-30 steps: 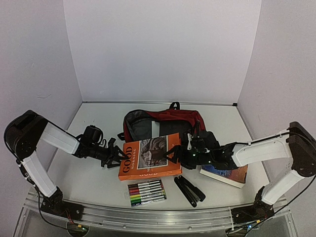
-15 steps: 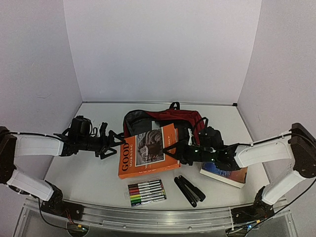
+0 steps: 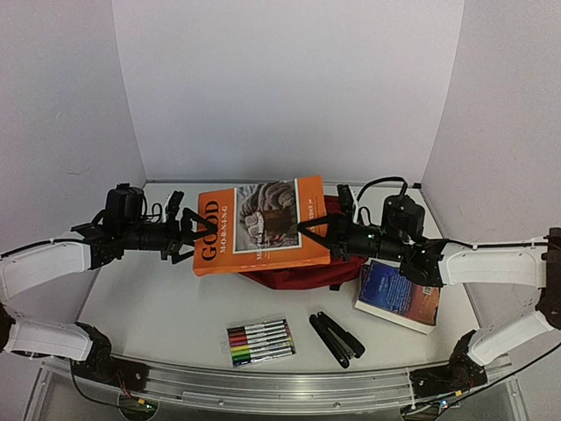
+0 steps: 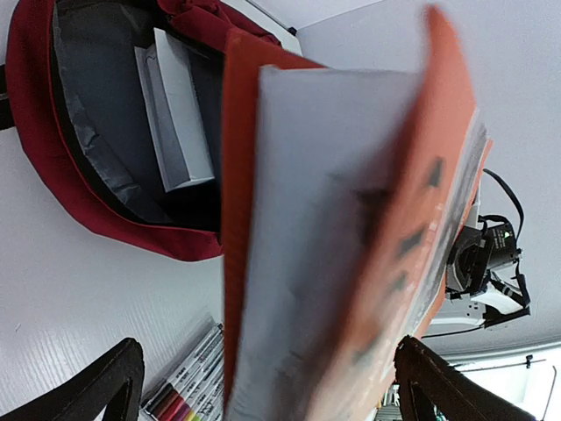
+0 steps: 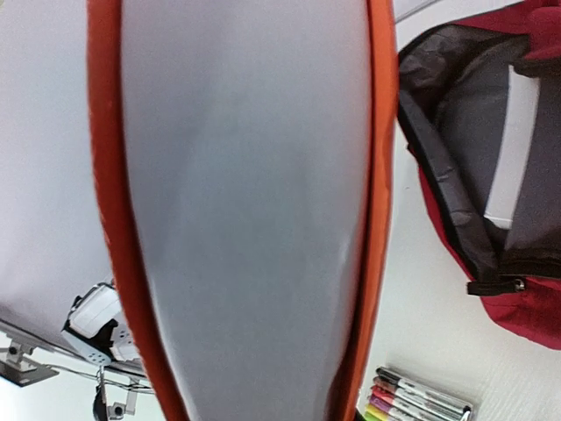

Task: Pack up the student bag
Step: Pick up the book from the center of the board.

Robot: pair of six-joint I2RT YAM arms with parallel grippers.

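well, nearest to me on the table point(image 3: 158, 316) lie a pack of markers point(image 3: 259, 342) and, just to its right, a black folded tool point(image 3: 336, 338). a blue book point(image 3: 399, 296) sits flat further right. above these i have both arms reaching in toward the middle. the right gripper point(image 3: 308, 230) is clamped on the right edge of the orange book point(image 3: 263, 226), holding it up off the table with its cover tilted toward the overhead camera. the left gripper point(image 3: 195, 235) stands just beside the book's left edge with its fingers point(image 4: 105, 386) spread wide. on the left wrist camera the book's edge sits in the gap between them, clear of both. under and behind the raised book lies the bag point(image 3: 298, 274), dark red, on the table. its main pocket gapes open to show grey lining and a white box point(image 4: 180, 123) inside.
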